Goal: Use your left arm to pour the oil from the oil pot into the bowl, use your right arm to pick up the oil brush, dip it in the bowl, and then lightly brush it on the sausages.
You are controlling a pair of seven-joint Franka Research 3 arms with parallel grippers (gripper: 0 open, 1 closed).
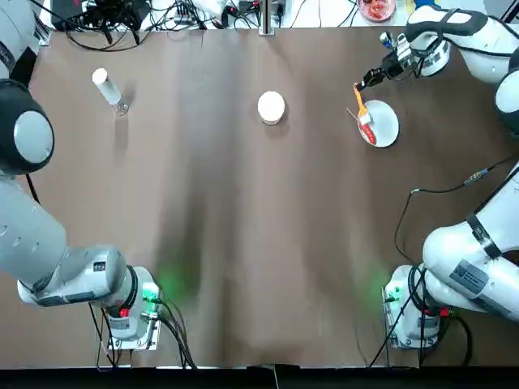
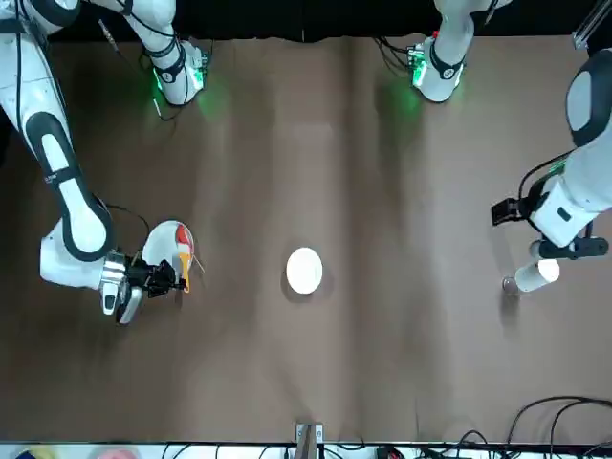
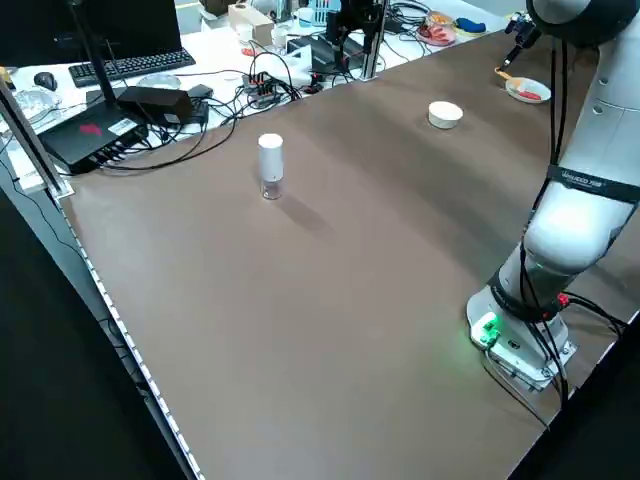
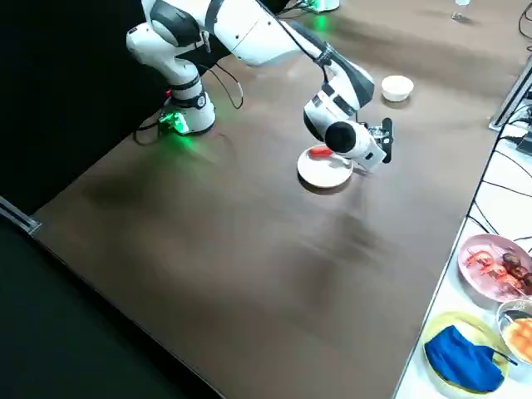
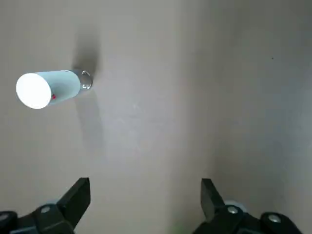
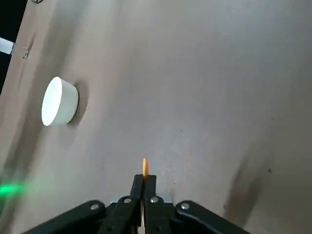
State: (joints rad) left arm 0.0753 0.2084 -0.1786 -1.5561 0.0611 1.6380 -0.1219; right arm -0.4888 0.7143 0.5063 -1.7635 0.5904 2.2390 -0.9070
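Observation:
The oil pot [image 1: 107,87], a clear bottle with a white cap, stands upright at the table's far left. My left gripper [image 5: 145,187] hovers open near the oil pot [image 5: 48,88], holding nothing. The white bowl [image 1: 271,106] sits at the far middle. A red sausage [image 1: 369,130] on a stick lies on the white plate [image 1: 388,113] at the far right. My right gripper [image 1: 369,79] is shut on the yellow oil brush [image 1: 360,99], which hangs at the plate's edge on the bowl side. In the right wrist view the fingers [image 6: 150,187] pinch the brush handle [image 6: 145,168].
Cables and electronics [image 1: 122,12] line the table's far edge. A black cable [image 1: 442,190] trails on the table near the right arm's base. Dishes of food [image 4: 497,266] and a blue cloth [image 4: 464,357] sit on a side table beyond the far edge.

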